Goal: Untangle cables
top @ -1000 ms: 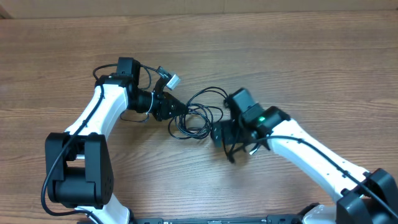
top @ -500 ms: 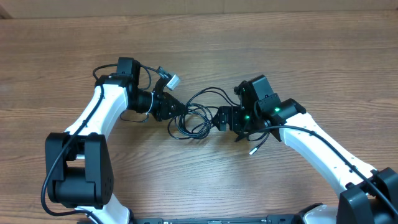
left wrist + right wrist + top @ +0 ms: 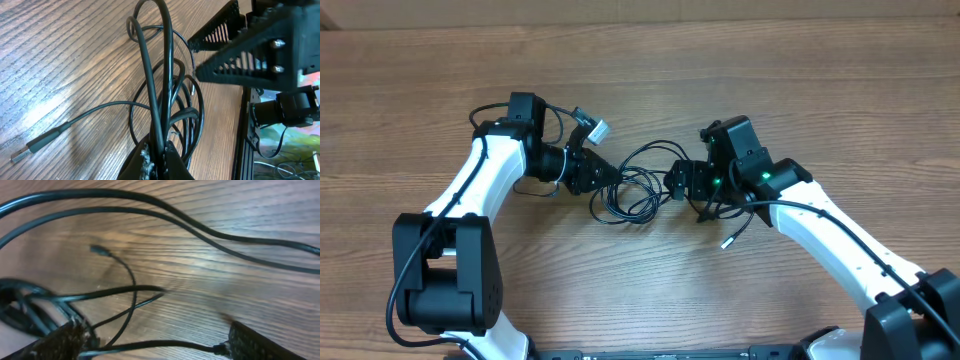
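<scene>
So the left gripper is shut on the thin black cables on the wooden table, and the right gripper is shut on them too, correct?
No. The left gripper is shut on the thin black cables on the wooden table, but the right gripper is open: the right wrist view shows its fingers wide apart.

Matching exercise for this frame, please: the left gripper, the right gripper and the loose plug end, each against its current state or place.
Things:
1. left gripper
2. right gripper
3. loose plug end

States or places:
A. fingers wide apart, strands lying between them
B. lying on the table beside the right arm
C. fingers shut on the cables

Pairs: 1-C, 2-A, 3-B
</scene>
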